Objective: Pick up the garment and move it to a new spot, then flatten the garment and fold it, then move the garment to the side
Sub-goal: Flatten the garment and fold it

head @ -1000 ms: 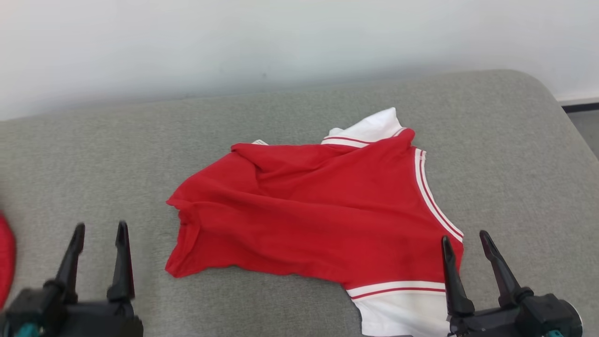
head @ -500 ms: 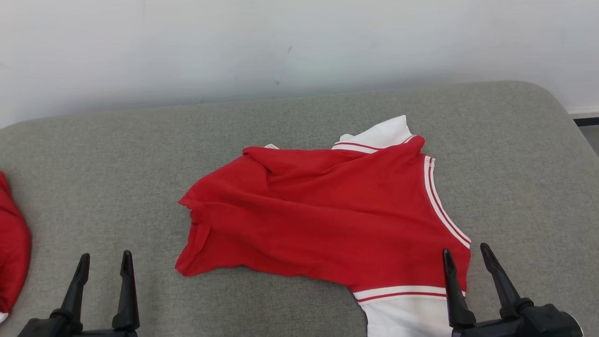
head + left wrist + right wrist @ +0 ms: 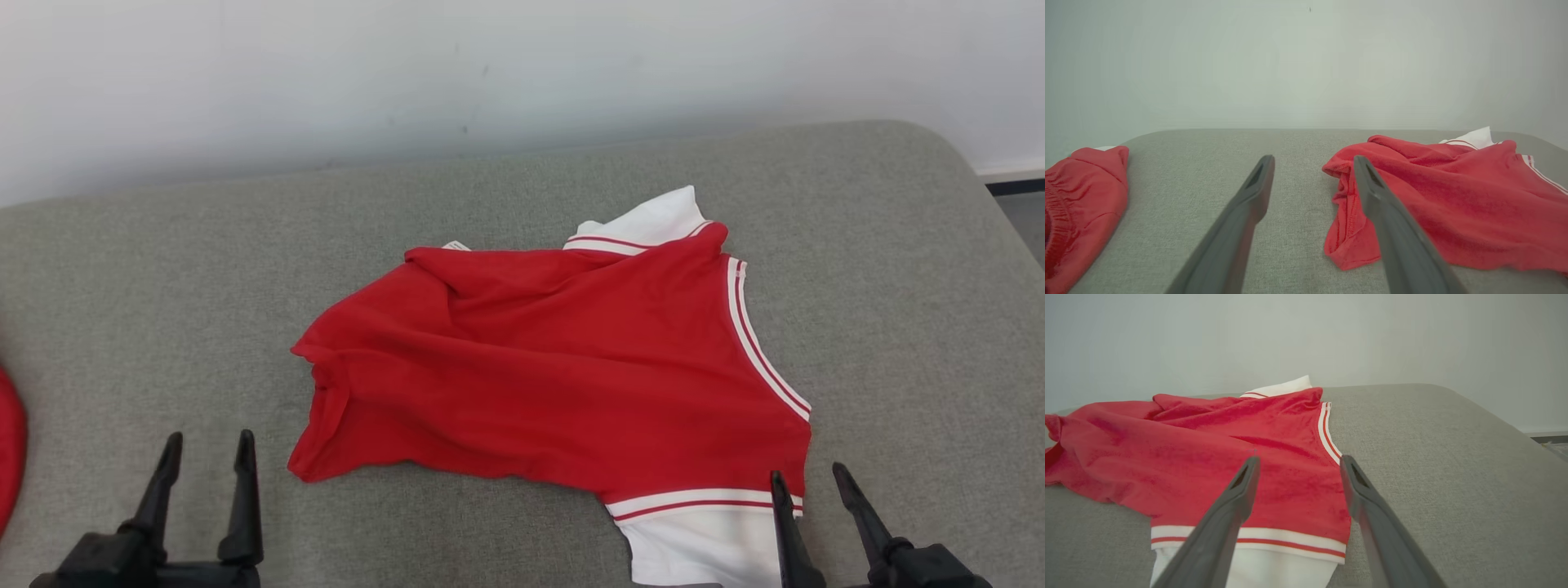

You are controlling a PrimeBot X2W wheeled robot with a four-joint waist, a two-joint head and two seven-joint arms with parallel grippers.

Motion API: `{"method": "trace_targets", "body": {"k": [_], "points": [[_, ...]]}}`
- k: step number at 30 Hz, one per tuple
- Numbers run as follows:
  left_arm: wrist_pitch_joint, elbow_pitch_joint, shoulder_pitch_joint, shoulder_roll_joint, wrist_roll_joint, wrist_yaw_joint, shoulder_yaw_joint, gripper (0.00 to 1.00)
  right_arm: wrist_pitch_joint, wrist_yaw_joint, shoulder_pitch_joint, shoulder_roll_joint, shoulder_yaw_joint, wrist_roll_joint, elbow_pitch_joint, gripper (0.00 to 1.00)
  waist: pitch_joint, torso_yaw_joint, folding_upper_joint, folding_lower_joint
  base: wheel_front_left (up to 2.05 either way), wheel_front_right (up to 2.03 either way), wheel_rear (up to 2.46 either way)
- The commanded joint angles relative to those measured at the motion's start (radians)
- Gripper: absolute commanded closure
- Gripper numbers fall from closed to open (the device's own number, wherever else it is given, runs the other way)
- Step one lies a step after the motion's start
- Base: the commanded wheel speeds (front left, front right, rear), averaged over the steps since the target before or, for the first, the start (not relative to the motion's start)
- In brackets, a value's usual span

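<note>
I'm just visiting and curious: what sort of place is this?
Probably an indoor room for laundry practice: a grey upholstered surface against a plain white wall, with a red-and-white garment lying on it.

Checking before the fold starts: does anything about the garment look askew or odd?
Yes: the red garment lies rumpled on the grey cushion, its left edge bunched and the top folded over, not flat.

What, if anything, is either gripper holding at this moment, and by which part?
Nothing is held. The left gripper and the right gripper both stand open with nothing between their fingers; the red garment lies loose on the grey padded surface.
</note>
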Motion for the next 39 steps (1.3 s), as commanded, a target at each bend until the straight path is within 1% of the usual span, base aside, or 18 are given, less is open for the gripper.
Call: {"method": "trace_targets", "body": {"k": [1,8,12,20,23,29,30,31,32,33,34,37,39], "points": [[-0.001,0.026,-0.022,0.012,-0.003,-0.001,-0.016,0.00,0.000,-0.003,-0.010,0.000,-0.004,-0.004,0.031,0.00,0.019,-0.008,0.0000,0.0000,0.00,0.00,0.00],[-0.001,0.172,-0.104,0.065,-0.041,0.000,-0.135,0.00,0.000,-0.003,-0.035,0.008,0.002,0.001,0.162,0.00,0.073,-0.028,0.0000,0.0000,0.00,0.00,0.00],[-0.001,0.259,-0.152,0.090,-0.064,0.000,-0.177,0.00,0.000,-0.003,-0.049,0.010,0.019,0.014,0.225,0.00,0.094,-0.042,0.0000,0.0000,0.00,0.00,0.00],[-0.001,0.436,-0.222,0.116,-0.094,0.000,-0.198,0.00,0.000,-0.003,-0.070,0.014,0.071,0.060,0.327,0.00,0.105,-0.063,0.0000,0.0000,0.00,0.00,0.00],[-0.001,0.475,-0.227,0.121,-0.106,-0.001,-0.209,0.00,0.000,-0.003,-0.076,0.014,0.092,0.080,0.350,0.00,0.101,-0.070,0.0000,0.0000,0.00,0.00,0.00],[0.000,0.510,-0.228,0.111,-0.125,-0.001,-0.225,0.00,0.001,-0.003,-0.090,0.014,0.146,0.137,0.394,0.00,0.091,-0.071,0.0000,0.0000,0.00,0.00,0.00],[0.000,0.517,-0.233,0.109,-0.128,-0.001,-0.231,0.02,0.002,-0.002,-0.093,0.015,0.159,0.149,0.406,0.00,0.091,-0.069,0.0000,0.0000,0.00,0.00,0.00],[0.000,0.531,-0.237,0.107,-0.137,-0.001,-0.237,0.64,0.004,-0.001,-0.097,0.016,0.171,0.164,0.415,0.00,0.092,-0.069,0.0000,0.0000,0.00,0.00,0.00],[0.000,0.539,-0.245,0.106,-0.142,-0.001,-0.243,0.95,0.004,0.000,-0.100,0.016,0.185,0.180,0.426,0.00,0.093,-0.069,0.0000,0.0000,0.00,0.00,0.00],[0.000,0.546,-0.251,0.106,-0.147,-0.001,-0.246,1.00,0.005,0.000,-0.103,0.017,0.199,0.191,0.444,0.44,0.094,-0.069,0.0000,0.0000,0.00,0.00,0.00],[0.000,0.554,-0.254,0.105,-0.153,-0.001,-0.251,1.00,0.007,0.000,-0.110,0.019,0.216,0.205,0.464,1.00,0.094,-0.069,0.0000,0.0000,0.00,0.00,0.00],[0.000,0.558,-0.265,0.105,-0.169,-0.001,-0.261,1.00,0.011,0.001,-0.137,0.021,0.248,0.252,0.487,1.00,0.094,-0.071,0.0000,0.0000,0.00,0.00,0.00],[0.000,0.544,-0.267,0.105,-0.177,-0.001,-0.266,1.00,0.006,0.000,-0.157,0.017,0.244,0.274,0.458,1.00,0.093,-0.072,0.0000,0.0000,0.00,0.00,0.00]]}}
